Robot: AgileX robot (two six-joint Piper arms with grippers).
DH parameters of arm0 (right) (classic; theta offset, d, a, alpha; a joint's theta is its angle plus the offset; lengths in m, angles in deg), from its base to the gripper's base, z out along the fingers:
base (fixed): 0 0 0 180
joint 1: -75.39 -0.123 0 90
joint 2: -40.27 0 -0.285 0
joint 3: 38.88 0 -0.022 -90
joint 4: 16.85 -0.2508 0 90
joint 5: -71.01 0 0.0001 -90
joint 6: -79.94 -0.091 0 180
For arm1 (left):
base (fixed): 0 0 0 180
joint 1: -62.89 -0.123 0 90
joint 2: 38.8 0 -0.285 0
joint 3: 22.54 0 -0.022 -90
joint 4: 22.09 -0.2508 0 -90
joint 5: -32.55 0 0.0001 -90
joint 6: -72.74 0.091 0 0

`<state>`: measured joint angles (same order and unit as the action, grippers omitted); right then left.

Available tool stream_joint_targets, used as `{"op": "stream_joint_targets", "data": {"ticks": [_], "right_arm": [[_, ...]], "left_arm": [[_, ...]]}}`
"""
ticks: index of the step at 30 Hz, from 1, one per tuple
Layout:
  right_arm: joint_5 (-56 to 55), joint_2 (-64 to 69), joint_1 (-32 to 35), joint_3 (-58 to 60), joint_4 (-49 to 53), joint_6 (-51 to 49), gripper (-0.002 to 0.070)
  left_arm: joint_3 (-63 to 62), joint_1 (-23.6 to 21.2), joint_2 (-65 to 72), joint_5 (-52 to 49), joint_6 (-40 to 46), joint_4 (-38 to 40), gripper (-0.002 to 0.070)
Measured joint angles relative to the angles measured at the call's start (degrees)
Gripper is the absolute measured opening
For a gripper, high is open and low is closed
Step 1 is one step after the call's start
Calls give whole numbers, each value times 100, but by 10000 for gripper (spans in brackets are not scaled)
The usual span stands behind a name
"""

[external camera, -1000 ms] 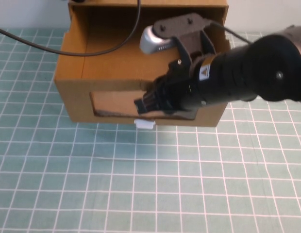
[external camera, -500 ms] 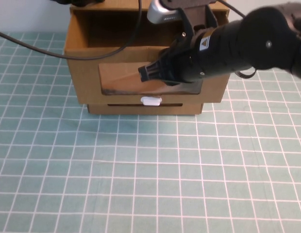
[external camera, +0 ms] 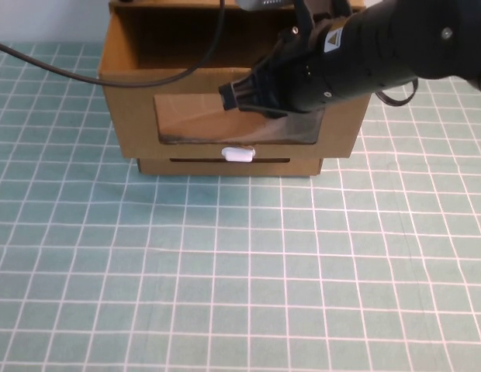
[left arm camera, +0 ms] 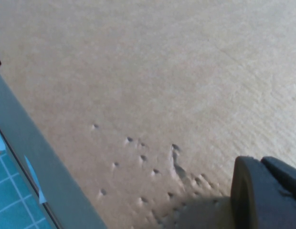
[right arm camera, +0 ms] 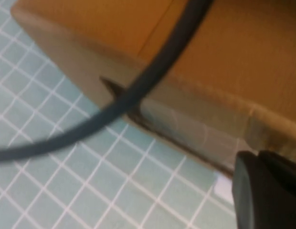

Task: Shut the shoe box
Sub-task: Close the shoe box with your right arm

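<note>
A teal cutting mat with a white grid covers the bench (external camera: pixel 225 271), and a pale wall runs behind it. The shoe box (external camera: pixel 132 116) stands at the far side of the mat, directly under and ahead of my right claw (external camera: pixel 234 94). The windowed front panel faces me, with the clear window (external camera: pixel 186 120) beside the claw tip and the small white pull tab (external camera: pixel 239 154) just below it. The top of the box looks open from the high view, and a black cable (external camera: pixel 109 77) drapes across it.

I judge the step in hand to be pushing the front panel home. To do it well I'd keep the push square to the panel and bear on the cardboard frame, not the thin window, which would likely flex. I'd also press near the middle so the drawer doesn't skew, and watch that the cable doesn't catch.

The right claw tip sits at the upper edge of the front panel, apparently touching it. I cannot tell how far it is spread. It seems to hold nothing.

The left claw (left arm camera: pixel 269 191) hangs close over plain cardboard, near an edge of the box. Two dark fingertips show, close together, but I cannot tell its state either.
</note>
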<state>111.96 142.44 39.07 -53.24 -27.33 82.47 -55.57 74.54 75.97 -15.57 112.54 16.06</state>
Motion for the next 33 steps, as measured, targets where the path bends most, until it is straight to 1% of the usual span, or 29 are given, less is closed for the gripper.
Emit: {"op": "stream_joint_targets", "data": {"ticks": [11, 25, 33], "right_arm": [[-1035, 177, 47, -9, -50, 0, -11], [-2140, 732, 440, -177, -302, 0, -13], [-2349, 1160, 524, -574, -372, 0, -13]], "left_arm": [[0, 0, 0, 0, -10, 11, -5], [-12, 0, 0, -27, -10, 25, -5], [-12, 0, 0, -27, -10, 25, -5]]}}
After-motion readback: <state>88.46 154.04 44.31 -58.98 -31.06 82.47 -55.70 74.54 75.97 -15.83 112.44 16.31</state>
